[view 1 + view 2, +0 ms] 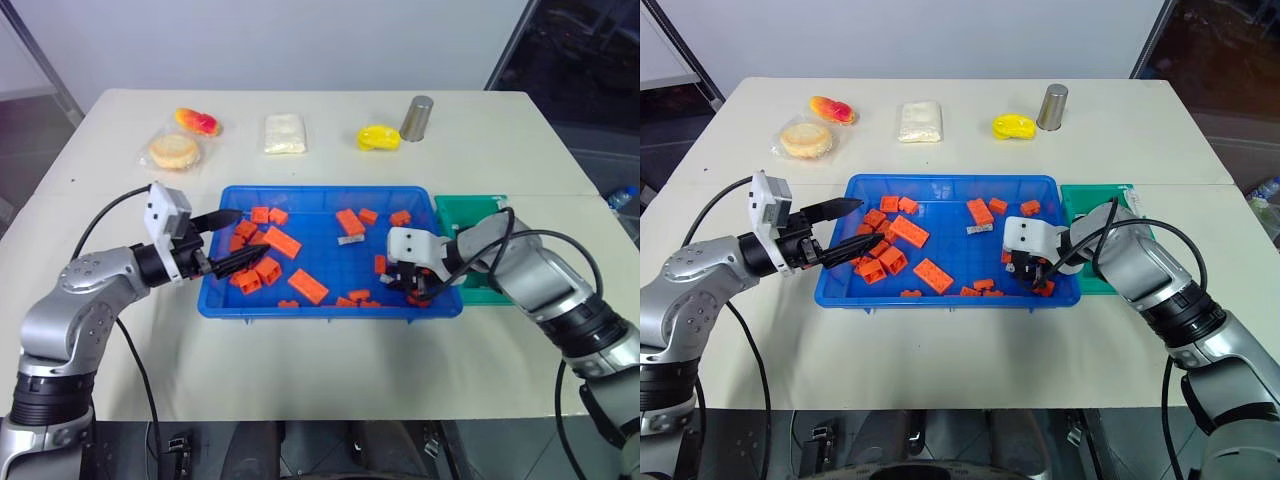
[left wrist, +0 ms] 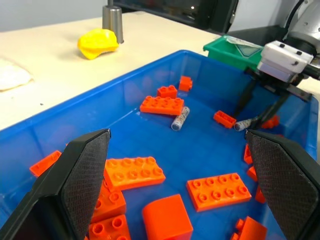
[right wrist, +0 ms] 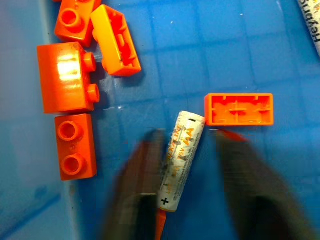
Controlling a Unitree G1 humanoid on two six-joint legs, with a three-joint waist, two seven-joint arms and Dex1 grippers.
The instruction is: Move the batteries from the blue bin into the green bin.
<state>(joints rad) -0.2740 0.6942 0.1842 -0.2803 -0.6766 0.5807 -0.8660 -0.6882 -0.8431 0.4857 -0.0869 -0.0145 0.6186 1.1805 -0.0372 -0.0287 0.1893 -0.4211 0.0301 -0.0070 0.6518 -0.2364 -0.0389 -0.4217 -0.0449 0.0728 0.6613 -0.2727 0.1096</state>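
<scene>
The blue bin (image 1: 325, 192) sits mid-frame on the desk (image 1: 320, 360), the green bin (image 1: 470, 208) touching its right end. At the bin's lower right, the right gripper (image 3: 186, 165) has its fingers astride a battery (image 3: 181, 160) on the floor, not visibly pressing it. A second battery (image 2: 180, 118) lies beside an orange brick (image 2: 161, 105). At the left rim, the left gripper (image 1: 232, 238) hovers, fingers apart and empty.
</scene>
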